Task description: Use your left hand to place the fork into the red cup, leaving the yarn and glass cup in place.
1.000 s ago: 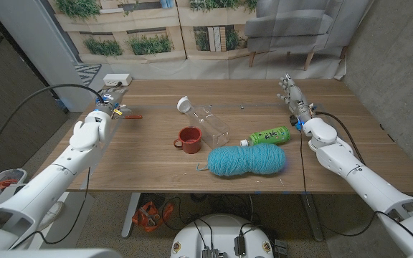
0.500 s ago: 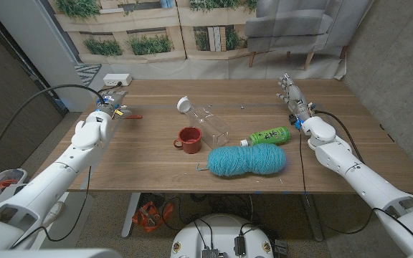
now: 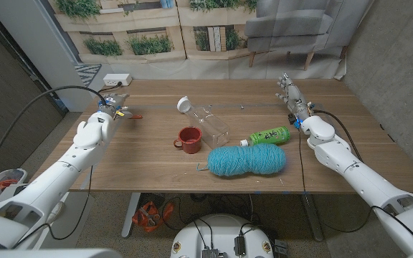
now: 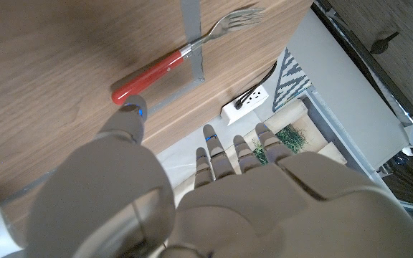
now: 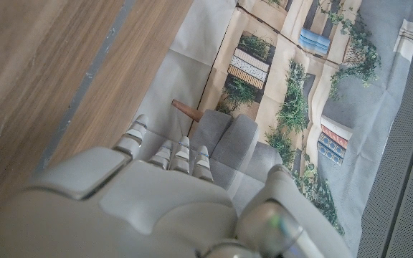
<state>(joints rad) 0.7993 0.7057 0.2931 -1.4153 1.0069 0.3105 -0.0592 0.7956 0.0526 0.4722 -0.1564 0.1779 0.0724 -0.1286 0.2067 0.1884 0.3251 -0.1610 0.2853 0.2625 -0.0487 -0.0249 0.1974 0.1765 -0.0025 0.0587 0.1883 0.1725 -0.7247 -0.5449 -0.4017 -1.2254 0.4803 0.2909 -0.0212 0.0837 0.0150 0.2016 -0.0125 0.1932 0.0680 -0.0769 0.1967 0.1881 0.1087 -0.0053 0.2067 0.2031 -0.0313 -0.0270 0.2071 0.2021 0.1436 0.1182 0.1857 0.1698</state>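
The fork [image 4: 165, 65] has a red handle and steel tines and lies on the wood near the table's far left. In the head view the fork [image 3: 132, 117] sits just right of my left hand [image 3: 108, 107]. My left hand [image 4: 192, 193] holds nothing; its fingers reach out past the table edge and the thumb tip hovers by the handle's end. The red cup [image 3: 189, 138] stands upright mid-table. The teal yarn [image 3: 247, 160] lies to the cup's right. The glass cup [image 3: 211, 122] lies on its side behind the red cup. My right hand [image 3: 292, 94] stands at the far right, fingers extended and empty.
A green bottle [image 3: 269, 134] lies on its side between the yarn and my right arm. A white lid [image 3: 184, 104] sits by the glass cup's mouth. A white box [image 3: 117, 79] rests at the far left corner. The table edge [image 3: 84, 132] runs close to my left hand.
My left hand has come down a little, over the fork's end. The fork, cup, yarn and right hand have stayed where they were.
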